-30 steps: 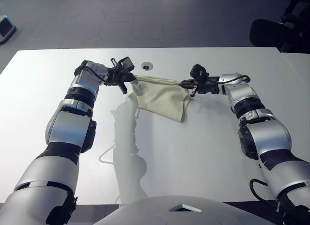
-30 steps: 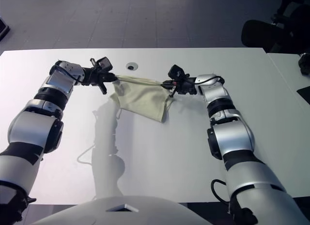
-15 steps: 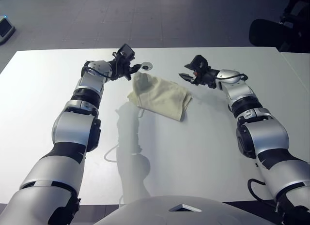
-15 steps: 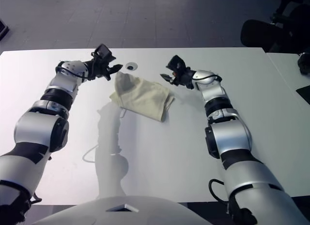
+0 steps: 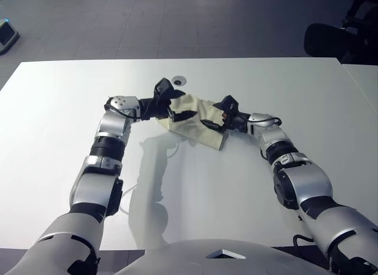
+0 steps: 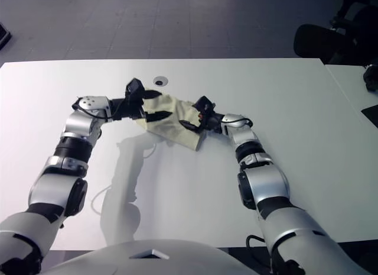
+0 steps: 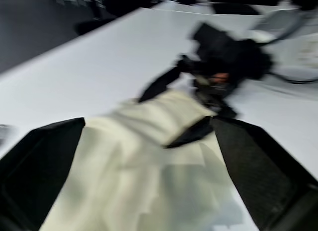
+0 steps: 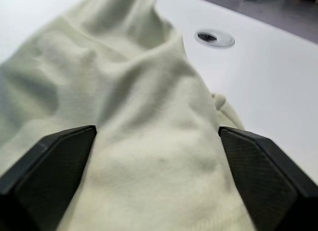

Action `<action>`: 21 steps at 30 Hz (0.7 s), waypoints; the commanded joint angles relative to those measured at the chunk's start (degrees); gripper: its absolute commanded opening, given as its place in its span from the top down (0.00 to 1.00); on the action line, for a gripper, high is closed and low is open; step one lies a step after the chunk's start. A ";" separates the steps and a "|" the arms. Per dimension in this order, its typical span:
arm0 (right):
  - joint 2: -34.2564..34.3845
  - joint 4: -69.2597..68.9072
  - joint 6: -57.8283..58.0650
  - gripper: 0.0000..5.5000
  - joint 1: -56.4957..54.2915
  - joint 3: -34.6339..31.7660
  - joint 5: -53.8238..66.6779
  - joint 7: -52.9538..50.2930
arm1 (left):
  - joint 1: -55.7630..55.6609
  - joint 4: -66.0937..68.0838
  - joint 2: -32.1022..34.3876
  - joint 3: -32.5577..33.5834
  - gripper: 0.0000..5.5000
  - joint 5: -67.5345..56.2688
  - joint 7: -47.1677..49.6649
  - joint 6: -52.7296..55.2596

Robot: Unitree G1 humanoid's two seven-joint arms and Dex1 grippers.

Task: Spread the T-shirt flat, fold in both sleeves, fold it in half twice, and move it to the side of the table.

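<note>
The cream T-shirt (image 5: pixel 198 116) lay in a crumpled heap at the twelve o'clock part of the white table (image 5: pixel 248 180), just short of the round cable grommet (image 5: pixel 178 80). The left gripper (image 5: pixel 180 108) sat at the heap's nine o'clock edge, fingers spread wide over the cloth, holding nothing. The right gripper (image 5: pixel 215 122) sat at the three o'clock edge, equally wide open and empty. The fabric looked light, limp and quick to bunch. It would probably sag from a single pinch, so hems or shoulder seams at opposite edges seemed the best holds.
</note>
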 commanded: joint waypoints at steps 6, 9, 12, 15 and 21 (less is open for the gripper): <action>-0.32 -0.65 2.62 0.02 5.62 1.66 -1.46 2.56 | -7.10 22.52 -6.49 4.61 0.02 1.11 16.71 -6.66; -0.74 -2.80 3.06 0.02 8.05 2.53 -1.62 3.94 | -11.13 30.94 -7.82 6.77 0.02 1.33 21.92 -9.24; -1.32 -4.91 3.61 0.02 9.78 3.52 -1.96 5.19 | -14.17 34.77 -8.33 9.11 0.02 0.82 25.16 -11.15; -1.89 -6.50 4.31 0.02 10.91 4.10 -1.95 6.05 | -16.39 36.10 -8.72 11.80 0.02 -0.64 25.82 -11.85; -1.65 -16.70 6.76 0.02 7.60 2.21 2.15 6.59 | -18.27 32.51 -8.12 18.60 0.02 -6.45 23.86 -11.45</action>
